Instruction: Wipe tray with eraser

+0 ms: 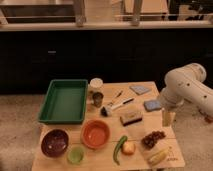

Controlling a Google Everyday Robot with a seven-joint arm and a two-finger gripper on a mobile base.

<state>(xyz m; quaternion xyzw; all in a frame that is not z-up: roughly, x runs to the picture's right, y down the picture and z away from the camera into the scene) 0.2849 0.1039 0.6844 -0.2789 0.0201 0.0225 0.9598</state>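
A green rectangular tray (63, 101) lies on the wooden table (107, 131) at the back left. The eraser (131, 118), a small block with a tan top and a dark base, lies near the table's middle right. My gripper (167, 118) hangs from the white arm (187, 87) at the table's right edge, to the right of the eraser and apart from it. It holds nothing that I can see.
A white cup (96, 84) and a dark metal cup (97, 98) stand beside the tray. A brush (114, 106), two blue sponges (140, 89), an orange bowl (95, 133), a purple bowl (54, 142), a green cup (76, 155), a green chili (119, 148), an apple (129, 147), grapes (153, 138) and a banana (159, 155) are on the table.
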